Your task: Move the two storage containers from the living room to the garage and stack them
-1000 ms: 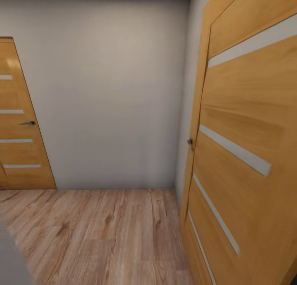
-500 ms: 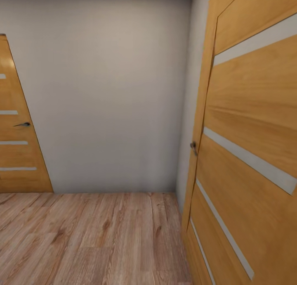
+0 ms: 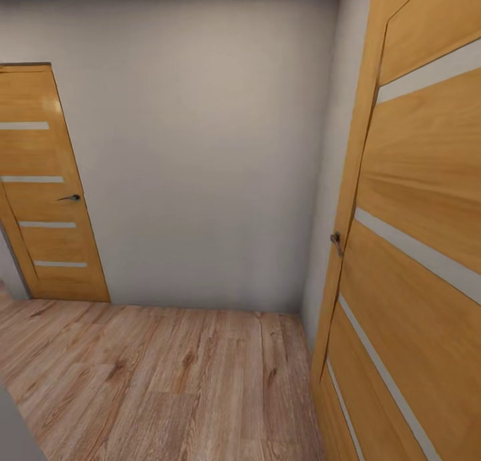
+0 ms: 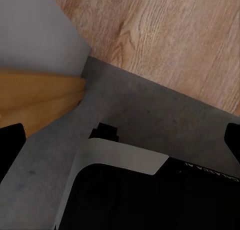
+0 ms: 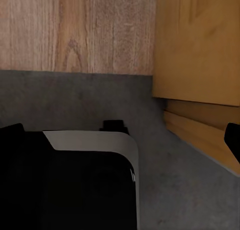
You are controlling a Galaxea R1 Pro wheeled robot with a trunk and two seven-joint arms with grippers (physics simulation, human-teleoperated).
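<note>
Transit through a doorway: light wood plank floor [image 3: 167, 381] meets rough grey concrete floor [image 4: 150, 115] beneath the robot's black base [image 5: 65, 185]. Tan wooden door [image 3: 414, 247] stands right. Left gripper [image 4: 120, 140] and right gripper [image 5: 120, 135] spread wide, empty (containers' direction cannot be told).

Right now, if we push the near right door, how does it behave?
The near right door looks like a rigid full-height wood slab: probably swings, won't flex or tip. Its lever handle suggests a latch; if latched, a plain push likely does nothing. Latch state: cannot tell.
</note>
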